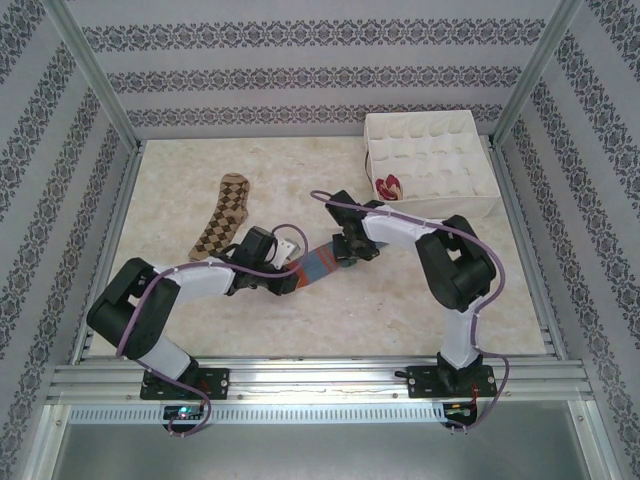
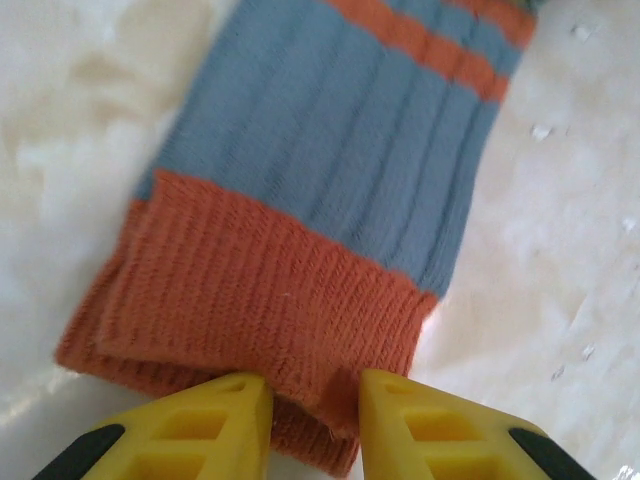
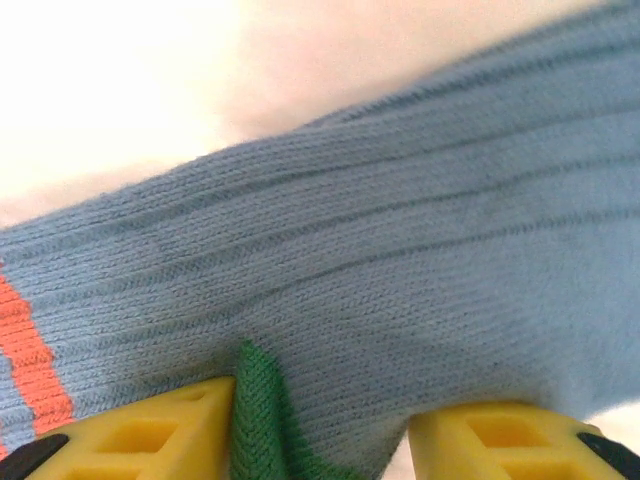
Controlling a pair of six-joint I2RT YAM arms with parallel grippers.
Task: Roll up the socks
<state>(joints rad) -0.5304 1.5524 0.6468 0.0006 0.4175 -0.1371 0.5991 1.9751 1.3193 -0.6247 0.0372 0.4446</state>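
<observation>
1. My left gripper (image 2: pixel 315 405): jaws part open around the near edge of the orange cuff (image 2: pixel 250 290) of the striped sock (image 1: pixel 320 263). Overlap is shallow, with only the fold's edge between the pads.
2. Striped sock lies flat on the table (image 1: pixel 180 310), mid-table, running near-left to far-right between my two grippers. Not rolled yet.
3. My right gripper (image 3: pixel 320 445): part open around the sock's far end, blue knit and a green patch (image 3: pixel 258 420) bunched between the jaws.
4. Risks, my read:
   - A shallow left bite slips off the cuff once I start turning it.
   - It may hold one layer only, so the roll skews.
   - Once both ends are held, if the arms pull apart the knit stretches and one grip pops.
   - The wrists sit close together over the sock, so a clash is possible.
5. Far left: argyle sock (image 1: pixel 222 215) lies flat and unrolled, close beside the work.
6. Far right: divider box (image 1: pixel 440 215) with one red-and-peach rolled sock (image 1: pixel 390 186) in a near-left cell.
</observation>
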